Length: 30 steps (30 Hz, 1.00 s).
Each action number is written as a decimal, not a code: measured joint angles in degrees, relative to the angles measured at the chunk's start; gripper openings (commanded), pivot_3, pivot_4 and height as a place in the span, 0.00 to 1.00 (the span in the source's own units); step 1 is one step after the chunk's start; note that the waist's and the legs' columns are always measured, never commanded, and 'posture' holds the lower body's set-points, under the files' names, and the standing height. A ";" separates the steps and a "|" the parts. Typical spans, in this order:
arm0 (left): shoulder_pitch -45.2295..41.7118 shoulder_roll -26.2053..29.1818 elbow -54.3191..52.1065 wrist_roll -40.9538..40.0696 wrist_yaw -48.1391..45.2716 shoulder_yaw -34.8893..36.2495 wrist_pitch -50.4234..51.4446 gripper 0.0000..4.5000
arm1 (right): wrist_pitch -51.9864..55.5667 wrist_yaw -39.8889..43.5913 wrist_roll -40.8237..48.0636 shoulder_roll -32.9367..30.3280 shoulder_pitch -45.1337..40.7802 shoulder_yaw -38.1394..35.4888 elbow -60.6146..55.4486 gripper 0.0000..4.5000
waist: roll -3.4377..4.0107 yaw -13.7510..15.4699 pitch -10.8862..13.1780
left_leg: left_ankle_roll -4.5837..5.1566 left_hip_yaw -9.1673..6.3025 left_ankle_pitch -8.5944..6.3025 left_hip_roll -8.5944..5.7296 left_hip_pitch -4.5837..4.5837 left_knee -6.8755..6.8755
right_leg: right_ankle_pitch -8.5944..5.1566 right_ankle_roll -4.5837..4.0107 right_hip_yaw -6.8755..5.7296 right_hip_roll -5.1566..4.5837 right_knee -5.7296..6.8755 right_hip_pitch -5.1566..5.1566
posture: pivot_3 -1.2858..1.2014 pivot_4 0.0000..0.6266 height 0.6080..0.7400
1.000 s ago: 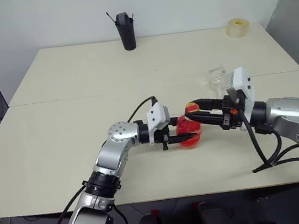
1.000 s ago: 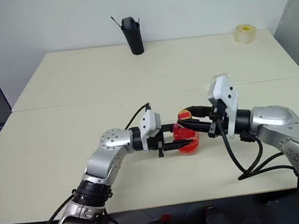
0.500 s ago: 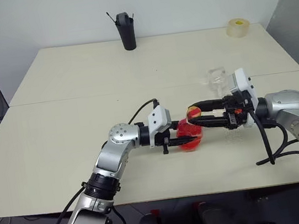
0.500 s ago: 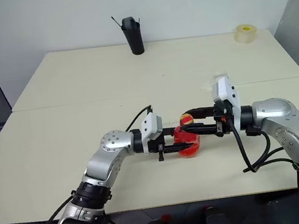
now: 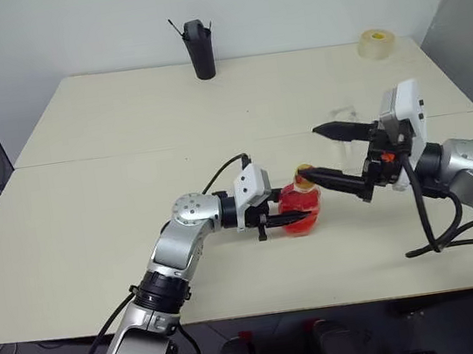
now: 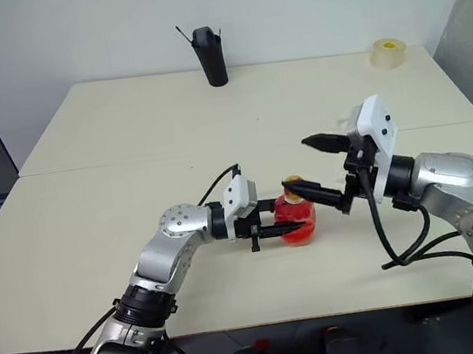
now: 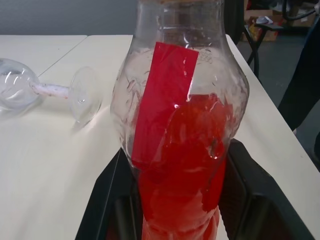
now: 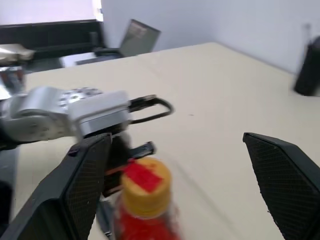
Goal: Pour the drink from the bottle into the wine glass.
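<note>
The bottle (image 5: 300, 207) is standing upright near the table's (image 5: 91, 206) front edge, with the left end effector (image 5: 288, 216) gripping its red-filled body. The right end effector (image 5: 321, 152) is gaping wide open around the yellow cap (image 8: 143, 187). The wine glass (image 7: 30, 92) is lying on its side nearby.

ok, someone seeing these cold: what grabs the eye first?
The bottle of bright red drink, clamped upright in the left hand near the table's front middle, yellow cap on. Next, the right hand spread wide open just beside the cap, holding nothing. Then the wine glass: the left wrist view shows it lying on its side on the table beyond the bottle.
</note>
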 measured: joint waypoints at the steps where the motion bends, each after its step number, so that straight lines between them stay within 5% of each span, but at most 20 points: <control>1: -0.11 -0.09 0.32 0.19 0.19 0.00 -0.24 0.35 | 1.51 -3.76 1.08 1.36 0.52 -0.21 -2.45 1.00 | 0.00 0.01 0.00 | 0.00 -0.02 0.00 0.01 0.00 -0.01 | 0.00 0.00 0.00 0.00 0.00 0.00 | 0.52 0.24 1.00; 9: -0.14 -1.36 1.71 1.07 1.53 0.00 -1.46 0.34 | 8.53 -22.61 10.91 6.94 4.75 -0.27 -14.19 1.00 | 0.00 -0.01 0.00 | 0.00 -0.05 0.00 -0.03 -0.03 0.00 | 0.00 0.00 0.04 -0.01 -0.01 0.01 | 0.52 0.24 1.00; 15: -0.69 -2.56 2.94 1.36 2.23 0.00 -2.64 0.34 | 12.23 -36.64 8.36 8.27 5.02 0.66 -15.07 1.00 | 0.00 -0.05 0.00 | 0.00 -0.04 0.01 -0.05 -0.03 0.00 | 0.00 0.00 0.03 0.02 -0.01 0.01 | 0.52 0.24 1.00; 30: -0.86 -2.42 4.02 1.63 2.35 0.00 -3.14 0.34 | 13.92 -49.03 13.56 14.11 5.56 4.79 -15.58 1.00 | 0.01 -0.12 0.00 | 0.01 -0.04 0.00 -0.05 -0.03 -0.01 | 0.00 0.00 0.02 0.04 -0.01 0.00 | 0.52 0.24 1.00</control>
